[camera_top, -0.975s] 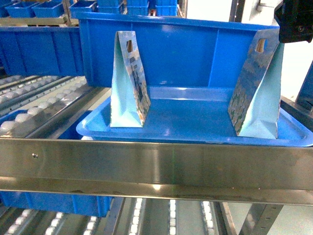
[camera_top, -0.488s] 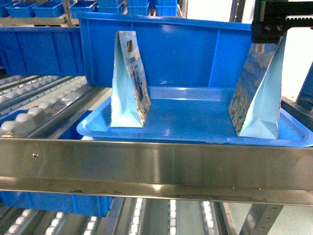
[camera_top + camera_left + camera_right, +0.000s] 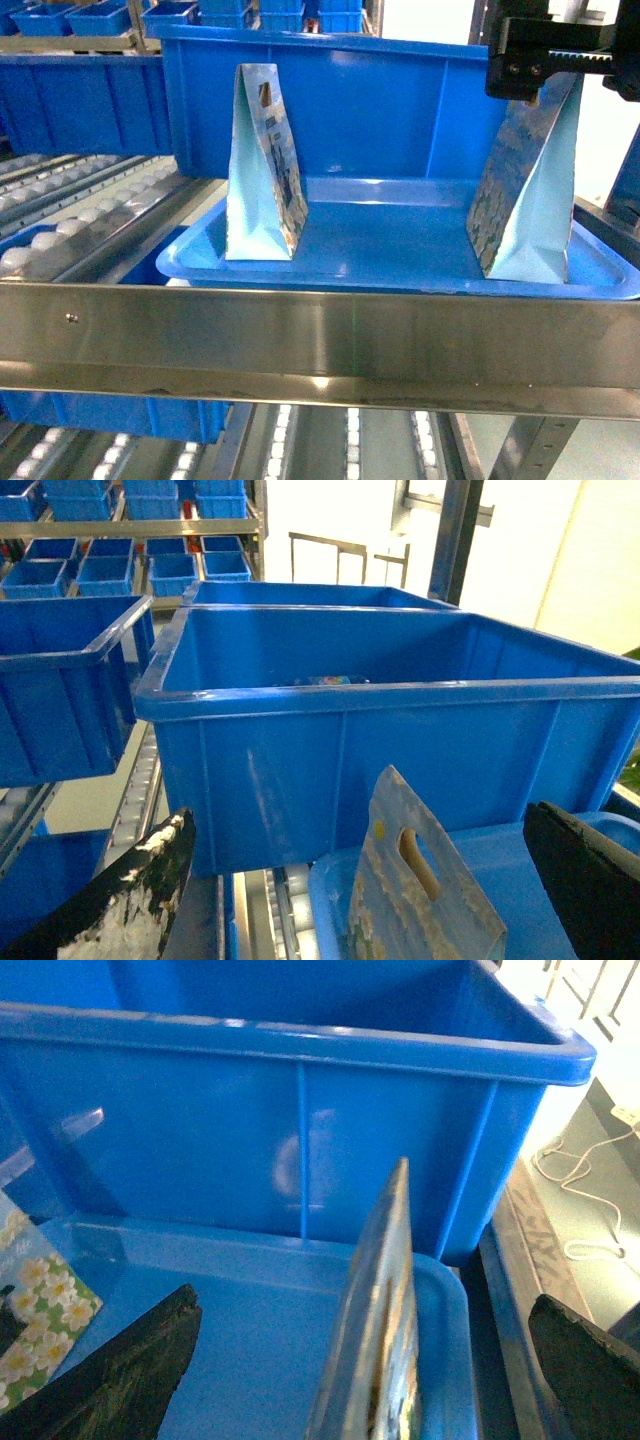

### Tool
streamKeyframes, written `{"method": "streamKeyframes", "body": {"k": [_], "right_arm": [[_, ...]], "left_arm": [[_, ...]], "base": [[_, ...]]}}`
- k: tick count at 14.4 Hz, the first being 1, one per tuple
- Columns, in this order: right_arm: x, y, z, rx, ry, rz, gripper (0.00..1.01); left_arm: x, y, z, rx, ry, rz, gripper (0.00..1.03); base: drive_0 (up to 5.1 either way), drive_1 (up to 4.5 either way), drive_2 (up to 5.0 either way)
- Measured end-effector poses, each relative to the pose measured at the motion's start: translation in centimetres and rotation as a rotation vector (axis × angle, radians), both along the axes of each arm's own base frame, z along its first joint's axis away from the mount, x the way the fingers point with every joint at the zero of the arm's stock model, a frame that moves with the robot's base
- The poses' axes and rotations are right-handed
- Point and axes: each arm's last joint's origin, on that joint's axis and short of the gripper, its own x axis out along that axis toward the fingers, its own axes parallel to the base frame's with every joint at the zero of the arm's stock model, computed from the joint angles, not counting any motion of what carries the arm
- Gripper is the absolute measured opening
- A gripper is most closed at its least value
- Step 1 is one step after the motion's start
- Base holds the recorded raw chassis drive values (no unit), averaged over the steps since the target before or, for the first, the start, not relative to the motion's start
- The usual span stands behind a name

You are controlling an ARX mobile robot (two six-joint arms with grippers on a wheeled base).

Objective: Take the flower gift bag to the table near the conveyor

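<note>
Right gripper (image 3: 540,85) shifted left over right gift bag (image 3: 525,190) top edge | jaws apart, straddling | left jaws apart

Right hand (image 3: 548,60) hangs high at upper right, its fingers (image 3: 120,1375) spread apart.

We are in a warehouse or picking area. We see shiny steel racking (image 3: 320,340) with sloping tracks of small white rollers (image 3: 70,215), rows of blue plastic bins (image 3: 110,565) on shelves behind, and a large blue bin (image 3: 400,740) on the rack.
</note>
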Motion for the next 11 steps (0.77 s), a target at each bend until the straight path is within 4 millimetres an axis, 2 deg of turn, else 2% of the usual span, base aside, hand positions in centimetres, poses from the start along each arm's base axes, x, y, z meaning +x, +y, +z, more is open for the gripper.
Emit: {"method": "streamKeyframes", "body": {"k": [4, 5, 11], "right_arm": [[1.0, 1.0, -3.1, -0.106, 0.059, 0.022, 0.98], [1.1, 1.1, -3.2, -0.119, 0.053, 0.025, 0.91], [0.8, 1.8, -3.0, -0.138, 0.007, 0.055, 0.18]], "left_arm": [[0.0, 0.0, 0.0, 0.000, 0.000, 0.000, 0.98], [0.0, 0.0, 0.0, 0.000, 0.000, 0.000, 0.98], [0.0, 0.0, 0.0, 0.000, 0.000, 0.000, 0.98]], "base": [[0.0, 0.00, 0.0], [0.0, 0.00, 0.0], [0.0, 0.00, 0.0]]}}
